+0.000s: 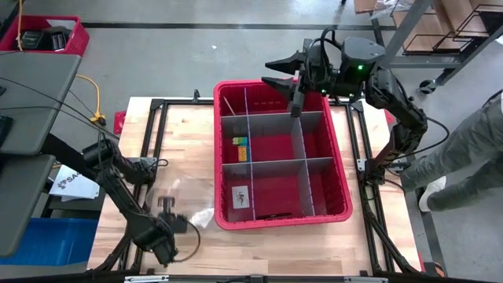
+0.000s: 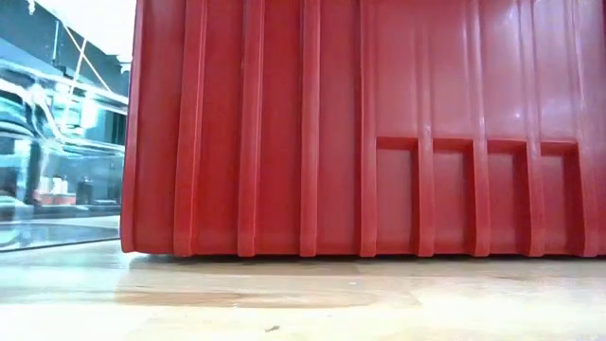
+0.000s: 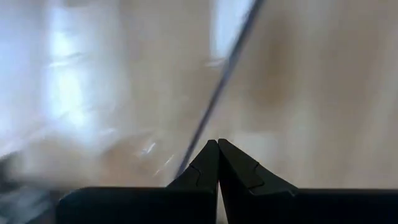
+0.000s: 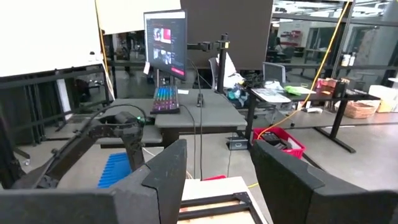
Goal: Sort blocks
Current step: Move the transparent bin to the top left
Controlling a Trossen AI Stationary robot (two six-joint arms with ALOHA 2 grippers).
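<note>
A large red bin (image 1: 339, 182) with grey dividers (image 1: 299, 141) stands mid-table. Small yellow and green blocks (image 1: 241, 148) lie on the floor of its middle-left compartment. My left gripper (image 1: 169, 206) is over the bare wood left of the bin, near the front edge, and points steeply down. Its fingers (image 3: 218, 149) are shut on the edge of a clear plastic bag. My right gripper (image 1: 279, 72) hangs high over the bin's far rim, pointing level toward the table's left. It stands open (image 4: 217, 168) and holds nothing.
The crumpled clear plastic bag spreads from my left gripper toward the bin. A white card (image 1: 240, 196) lies in the bin's near-left compartment. The bin's wall (image 2: 360, 123) fills the low view. A person's legs (image 1: 464, 157) show at the right.
</note>
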